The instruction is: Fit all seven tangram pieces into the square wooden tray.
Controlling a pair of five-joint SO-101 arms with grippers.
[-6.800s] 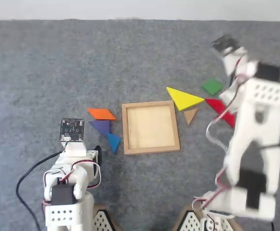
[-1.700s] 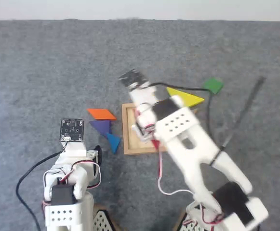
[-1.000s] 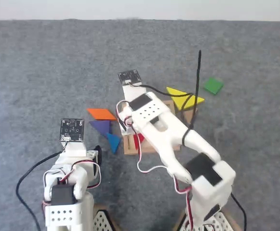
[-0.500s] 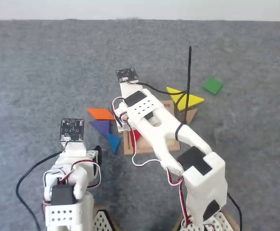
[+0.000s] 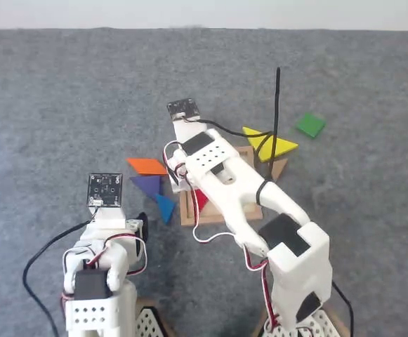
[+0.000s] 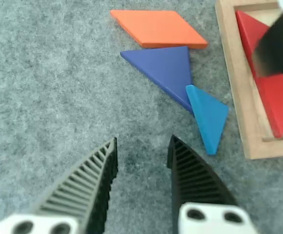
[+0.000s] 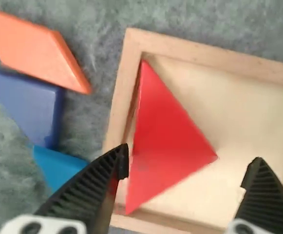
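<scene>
— One grey mat point(image 5: 63, 91) covers the table, and two arms stand at its near edge. How do they lie?

— The right arm point(image 5: 239, 189) stretches forward and to the left across the wooden tray point(image 7: 199, 51), hiding most of it from above. The left arm point(image 5: 98, 281) sits folded low by its base, its wrist aimed at the mat beside the tray.

— What does the tray hold?

— One of the seven pieces: the red triangle point(image 7: 163, 141). Its long edge runs along the wall on the left arm's side, and its point faces the middle of the tray. Whether it lies quite flat cannot be told.

— And the other six?

— All are on the mat. The yellow triangle point(image 5: 284, 147) lies at the tray's far right corner. Along the tray's left side, close together, lie the purple triangle point(image 6: 165, 68) and the orange parallelogram point(image 6: 158, 28) beyond it. The green square point(image 5: 310, 126) sits well apart, to the far right. The blue triangle point(image 6: 207, 114) lies just beside the tray's rim with a corner against the purple one. The tan triangle point(image 5: 279, 167) lies by the right rim, under the yellow one.

— The grippers?

— The right gripper point(image 7: 189, 157) hangs over the tray, its jaws spread wider than the red triangle below them. The left gripper point(image 6: 143, 140) hovers over bare mat just short of the blue triangle, jaws apart, nothing between them.
</scene>
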